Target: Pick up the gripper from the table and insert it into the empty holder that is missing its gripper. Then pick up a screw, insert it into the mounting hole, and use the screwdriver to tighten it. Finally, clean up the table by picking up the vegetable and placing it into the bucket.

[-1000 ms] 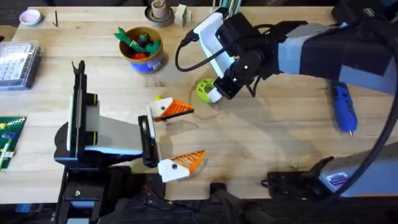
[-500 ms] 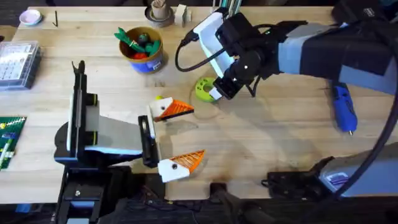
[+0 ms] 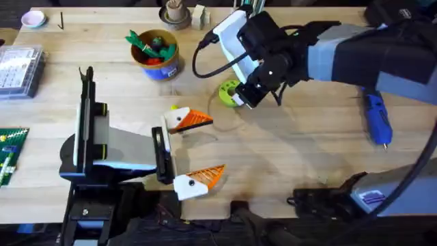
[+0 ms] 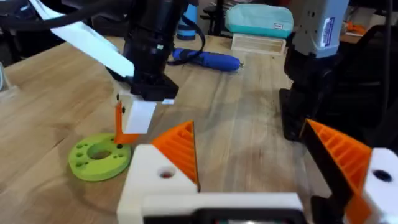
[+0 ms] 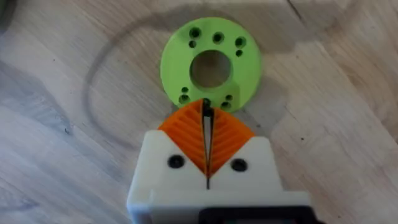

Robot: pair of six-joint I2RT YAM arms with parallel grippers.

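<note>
one screw (image 5: 206, 116) between closed fingertips (image 5: 227, 138)

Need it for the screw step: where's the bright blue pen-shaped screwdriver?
The blue screwdriver lies on the table's right side in the overhead view, just below the right arm.

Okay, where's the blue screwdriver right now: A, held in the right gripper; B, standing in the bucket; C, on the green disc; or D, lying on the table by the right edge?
D: the screwdriver lies flat on the table near its right edge, apart from the right gripper.
</note>
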